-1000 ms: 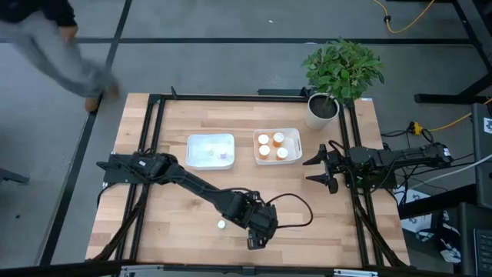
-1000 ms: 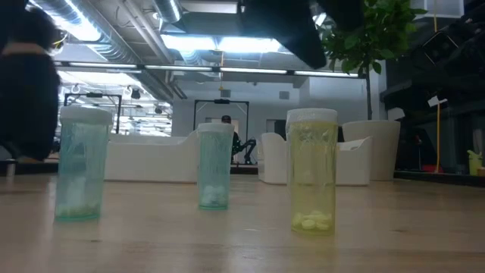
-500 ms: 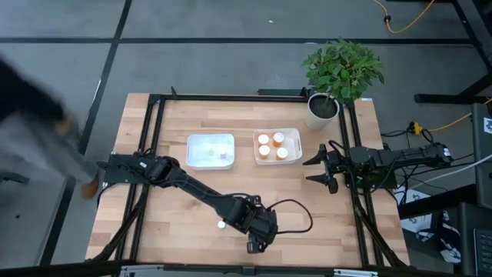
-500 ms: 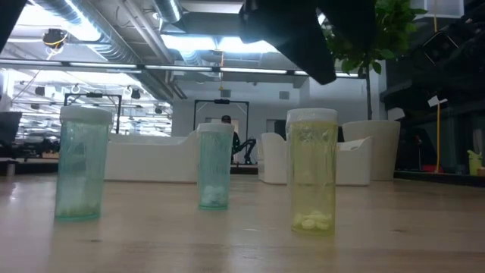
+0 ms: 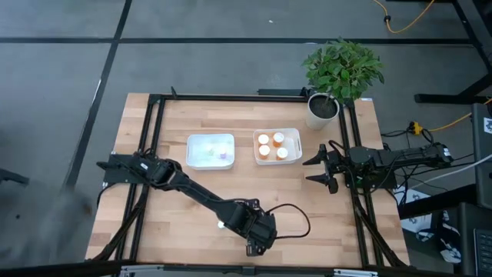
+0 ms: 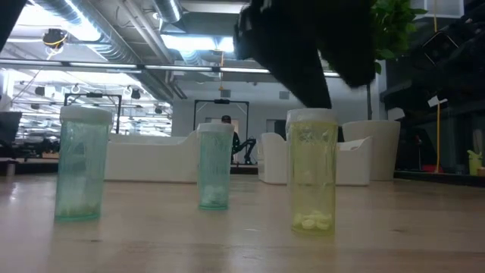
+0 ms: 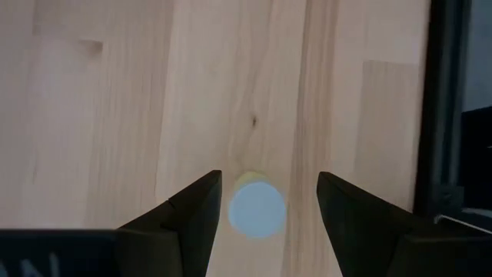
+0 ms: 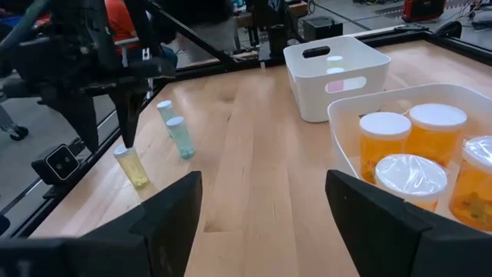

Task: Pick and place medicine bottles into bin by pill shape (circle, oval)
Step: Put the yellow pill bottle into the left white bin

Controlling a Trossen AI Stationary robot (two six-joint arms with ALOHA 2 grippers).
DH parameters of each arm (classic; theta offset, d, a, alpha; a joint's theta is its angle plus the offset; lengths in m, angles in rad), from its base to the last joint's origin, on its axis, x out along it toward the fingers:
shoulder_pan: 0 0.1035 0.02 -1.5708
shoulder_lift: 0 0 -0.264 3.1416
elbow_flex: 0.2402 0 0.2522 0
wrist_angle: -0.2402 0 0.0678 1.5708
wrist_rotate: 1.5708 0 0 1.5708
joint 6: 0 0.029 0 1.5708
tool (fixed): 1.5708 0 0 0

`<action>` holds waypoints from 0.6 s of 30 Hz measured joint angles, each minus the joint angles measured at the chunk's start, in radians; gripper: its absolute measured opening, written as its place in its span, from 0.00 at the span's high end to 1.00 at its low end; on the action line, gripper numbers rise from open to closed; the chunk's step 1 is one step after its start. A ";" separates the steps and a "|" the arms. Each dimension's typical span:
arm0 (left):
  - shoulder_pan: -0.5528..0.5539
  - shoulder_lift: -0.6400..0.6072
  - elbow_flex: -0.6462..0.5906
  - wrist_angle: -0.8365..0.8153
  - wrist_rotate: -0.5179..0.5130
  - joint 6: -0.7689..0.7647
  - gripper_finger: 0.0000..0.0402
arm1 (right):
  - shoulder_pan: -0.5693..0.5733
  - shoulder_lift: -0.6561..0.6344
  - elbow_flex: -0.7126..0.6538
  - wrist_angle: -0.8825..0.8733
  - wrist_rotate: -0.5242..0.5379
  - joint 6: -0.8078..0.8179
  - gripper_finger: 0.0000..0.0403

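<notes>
**Left gripper poised above yellow-green bottle, fingers spread**

Left gripper (image 7: 261, 223) hanging over the near part of the wooden surface (image 5: 177, 204), fingers (image 7: 188, 219) spread wide on either side of a white-capped yellow-green bottle (image 7: 256, 206), not touching it. Same bottle upright in the low view (image 6: 311, 171), pale pills at its bottom, dark mass of the gripper just above its cap. Two more small bottles standing on the surface near it: a teal-tinted one (image 6: 79, 164) and a bluish one (image 6: 214, 166) farther back, all three apart from one another.

Right gripper (image 5: 321, 165) resting at the right edge of the surface, fingers (image 8: 165, 223) open, holding nothing. Just ahead of it, a white bin (image 8: 346, 115) with orange-bodied, white-capped bottles (image 8: 384, 137) standing close together inside. Beside it, a second white bin (image 5: 194, 143) holding small pale bottles, among them a purple-tinted one (image 5: 223, 155). Potted plant (image 5: 338, 73) at the far right corner.
</notes>
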 joint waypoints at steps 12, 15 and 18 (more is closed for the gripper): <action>-0.003 0.024 0.000 -0.018 -0.011 -0.006 0.48 | 0.000 0.000 0.000 0.000 0.000 0.000 0.31; -0.003 0.024 -0.002 -0.029 -0.012 -0.008 0.48 | 0.000 0.000 0.000 0.000 0.000 0.000 0.31; -0.003 0.024 -0.028 -0.020 -0.013 -0.023 0.48 | 0.000 0.000 0.000 0.000 0.000 0.000 0.31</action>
